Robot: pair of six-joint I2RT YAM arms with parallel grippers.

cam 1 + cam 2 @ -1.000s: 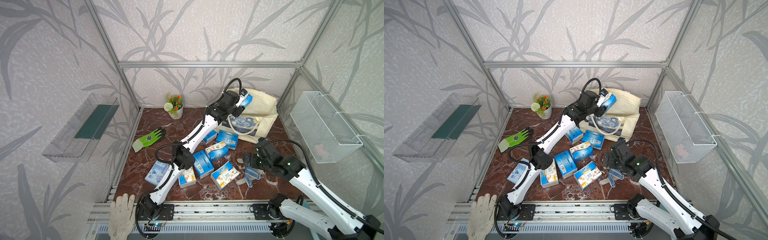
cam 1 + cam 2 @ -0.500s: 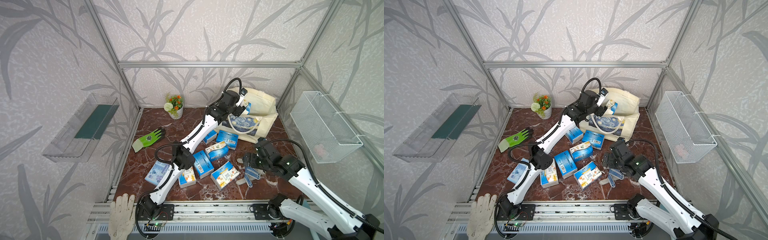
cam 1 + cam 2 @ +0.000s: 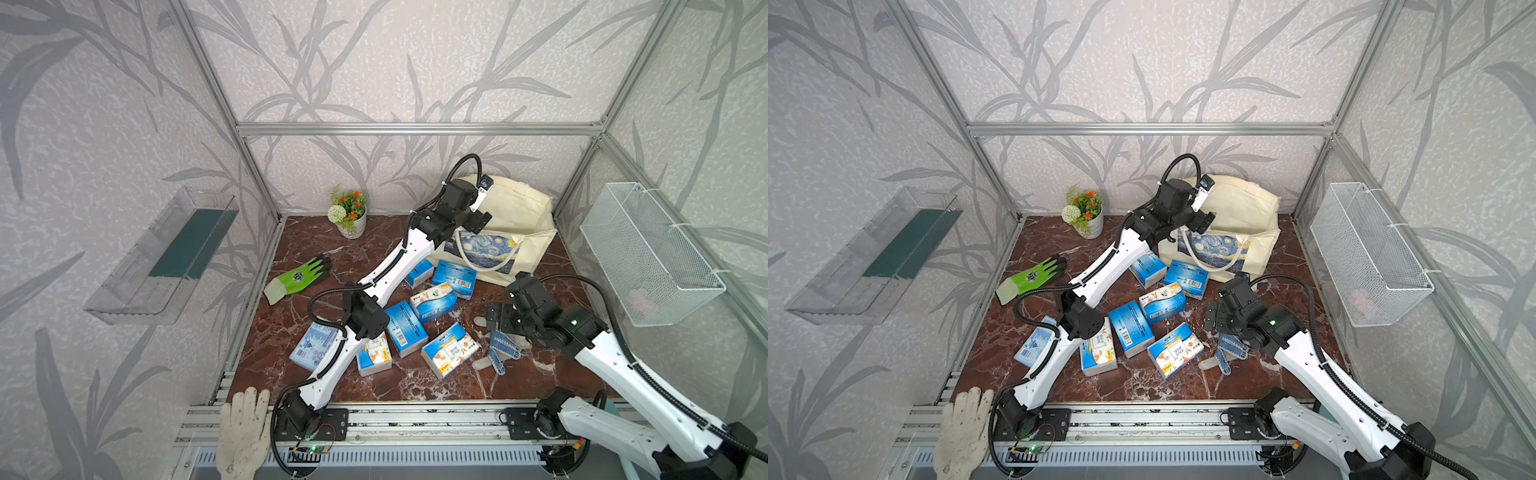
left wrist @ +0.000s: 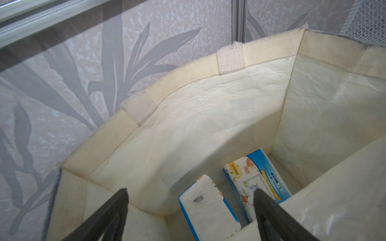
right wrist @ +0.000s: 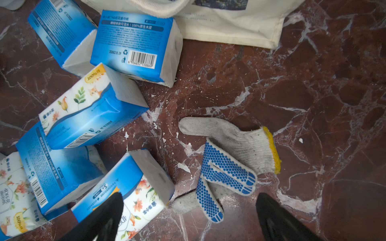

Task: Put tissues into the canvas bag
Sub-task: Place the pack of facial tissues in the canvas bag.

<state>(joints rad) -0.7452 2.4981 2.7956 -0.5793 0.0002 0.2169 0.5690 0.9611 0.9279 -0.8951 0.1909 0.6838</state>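
The cream canvas bag stands at the back right, its Starry Night print facing forward. My left gripper hangs open over the bag's mouth, holding nothing. Two tissues packs lie on the bag's floor below it. Several more tissues packs lie scattered on the marble floor. My right gripper is open and empty, well above the dotted glove.
A green glove and a flower pot sit at the back left. A white wire basket hangs on the right wall, a clear shelf on the left wall. A white glove lies on the front rail.
My left gripper has opened and the blue pack it held above the bag has dropped inside. The right arm has barely moved.
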